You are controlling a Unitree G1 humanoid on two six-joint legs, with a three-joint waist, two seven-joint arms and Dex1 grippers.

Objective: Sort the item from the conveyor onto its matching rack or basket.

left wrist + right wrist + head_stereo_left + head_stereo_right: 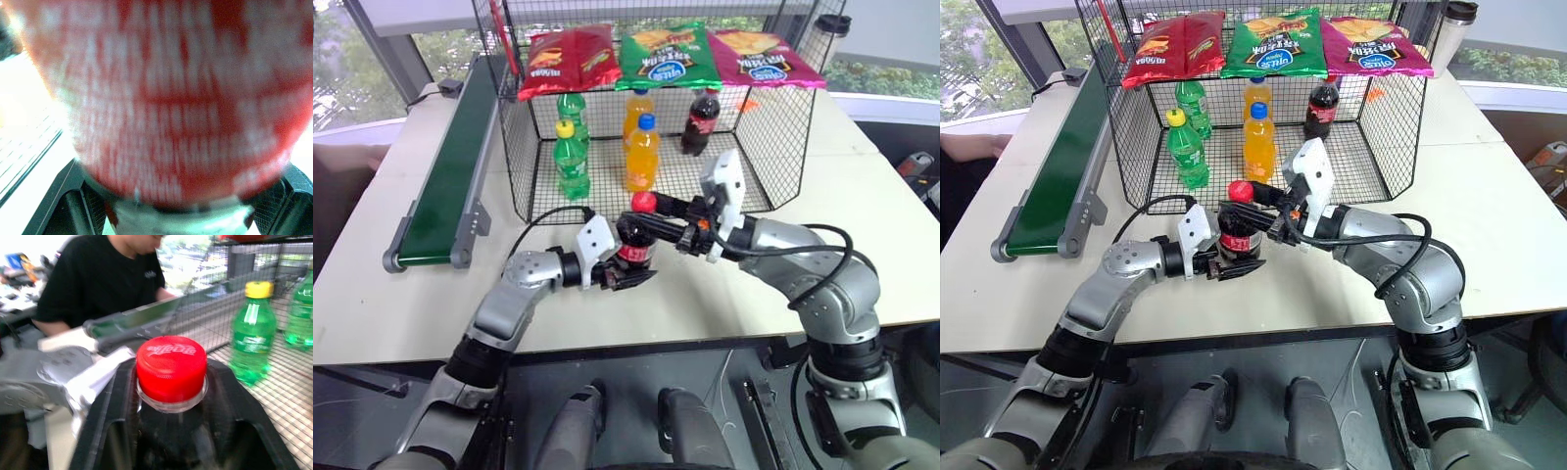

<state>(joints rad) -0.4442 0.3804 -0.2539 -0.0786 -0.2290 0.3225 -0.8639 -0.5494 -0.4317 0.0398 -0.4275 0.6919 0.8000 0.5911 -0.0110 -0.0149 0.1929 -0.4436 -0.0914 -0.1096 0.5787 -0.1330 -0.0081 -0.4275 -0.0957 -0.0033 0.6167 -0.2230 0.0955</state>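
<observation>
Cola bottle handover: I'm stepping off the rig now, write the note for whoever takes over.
Left gripper: shut on the cola bottle at its label, holding it upright above the table in front of the cage.
Right gripper: closing on the same bottle's neck, just under the red cap.
Conveyor: belt bare, to the left of the cage.
Cage: holds two green bottles, two orange ones and one cola at back right.
Done: bottle is off the belt.
Left: probably release the left grip, stand the bottle beside the other cola.

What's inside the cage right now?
Inside the cage: two green bottles, two orange bottles and one cola bottle on the white floor. Chip bags on top hide the rear upper part.
</observation>
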